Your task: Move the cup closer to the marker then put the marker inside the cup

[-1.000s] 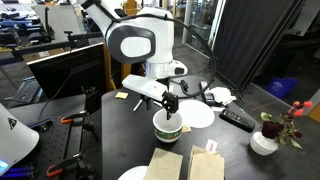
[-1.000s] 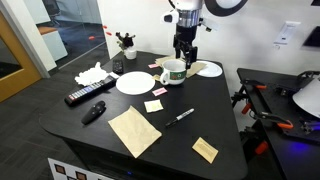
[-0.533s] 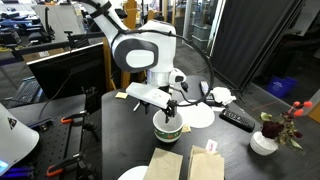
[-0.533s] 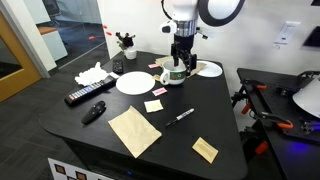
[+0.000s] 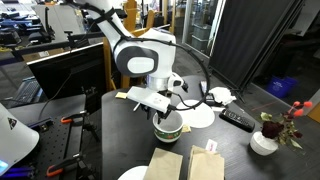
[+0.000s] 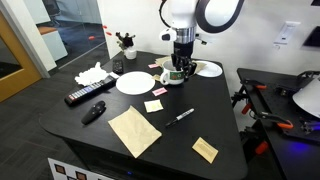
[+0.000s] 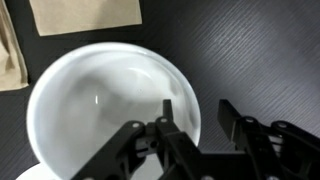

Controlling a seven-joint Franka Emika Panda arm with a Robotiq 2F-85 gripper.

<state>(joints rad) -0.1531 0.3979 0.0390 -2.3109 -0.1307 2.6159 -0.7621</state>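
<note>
Big black table (image 6: 215, 120) carries it all, with the Panda arm (image 6: 185, 15) bent over the far side. Near the white plate (image 6: 133, 82) sits the cup (image 6: 175, 75), right under the wrist. In the wrist view the gripper (image 7: 198, 120) straddles the cup's rim, one finger inside the bowl and one outside. The jaws are parted with a gap on either side, so not pinching yet, I'd say. The marker (image 6: 180, 116) lies well apart, toward the front edge. The trick now is to close squarely on that thin wall, keep the cup level, carry it low and stop beside the marker without nudging it.
</note>
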